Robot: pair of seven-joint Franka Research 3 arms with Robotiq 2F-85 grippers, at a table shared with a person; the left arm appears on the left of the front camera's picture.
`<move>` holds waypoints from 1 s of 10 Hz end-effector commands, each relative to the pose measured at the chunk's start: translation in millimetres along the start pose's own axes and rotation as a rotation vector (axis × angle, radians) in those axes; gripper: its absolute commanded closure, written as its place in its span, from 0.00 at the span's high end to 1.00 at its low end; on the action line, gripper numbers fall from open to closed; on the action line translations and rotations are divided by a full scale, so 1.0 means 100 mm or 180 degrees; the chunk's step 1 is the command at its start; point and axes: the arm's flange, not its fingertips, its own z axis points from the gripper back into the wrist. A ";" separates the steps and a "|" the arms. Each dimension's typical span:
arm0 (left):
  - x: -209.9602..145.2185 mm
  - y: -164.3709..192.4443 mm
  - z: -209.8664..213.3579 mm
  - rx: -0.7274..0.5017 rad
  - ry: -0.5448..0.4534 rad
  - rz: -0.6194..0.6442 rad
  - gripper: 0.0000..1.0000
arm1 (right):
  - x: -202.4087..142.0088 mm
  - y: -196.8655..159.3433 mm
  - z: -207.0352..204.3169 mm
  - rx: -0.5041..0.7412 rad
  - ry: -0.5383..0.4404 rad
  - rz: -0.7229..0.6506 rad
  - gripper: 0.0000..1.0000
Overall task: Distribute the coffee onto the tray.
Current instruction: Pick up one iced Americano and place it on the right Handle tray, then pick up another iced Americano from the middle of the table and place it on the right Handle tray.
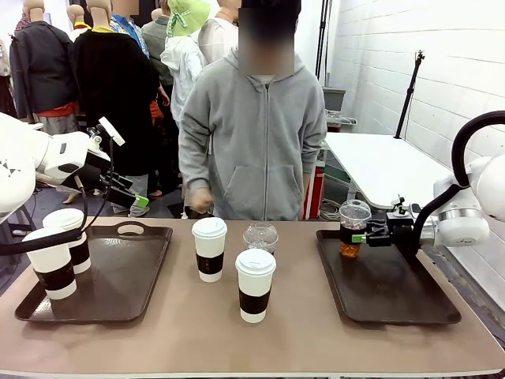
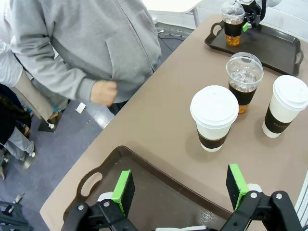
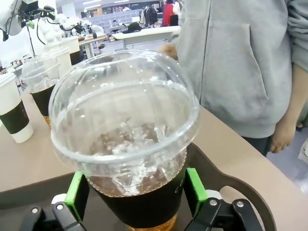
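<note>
A light brown tabletop (image 1: 158, 347), a person in a grey zip hoodie (image 1: 260, 142) behind it — farther right, a white table (image 1: 379, 166) and a black stand (image 1: 410, 87).

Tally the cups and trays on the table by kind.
Paper cups: 4
Clear cups: 2
Trays: 2
Total: 8

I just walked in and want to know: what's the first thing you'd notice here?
A clear dome-lidded cup of brown drink looms huge in the right wrist view, standing on the right tray between the green pads of the right tool. Across the table stands a person in a grey hoodie, and two white cups wait on the left tray.
</note>
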 end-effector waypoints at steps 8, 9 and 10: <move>-0.01 0.01 0.00 -0.0017 -0.0007 0.0012 1.00 | -0.24 0.36 0.44 -0.0288 -0.0015 -0.0333 1.00; -0.01 0.01 0.00 -0.0017 -0.0007 0.0012 1.00 | -0.24 0.36 0.46 -0.0326 -0.0022 -0.0331 1.00; -0.01 0.01 0.00 -0.0017 -0.0007 0.0012 1.00 | -0.25 0.40 0.46 -0.0423 -0.0042 -0.0341 1.00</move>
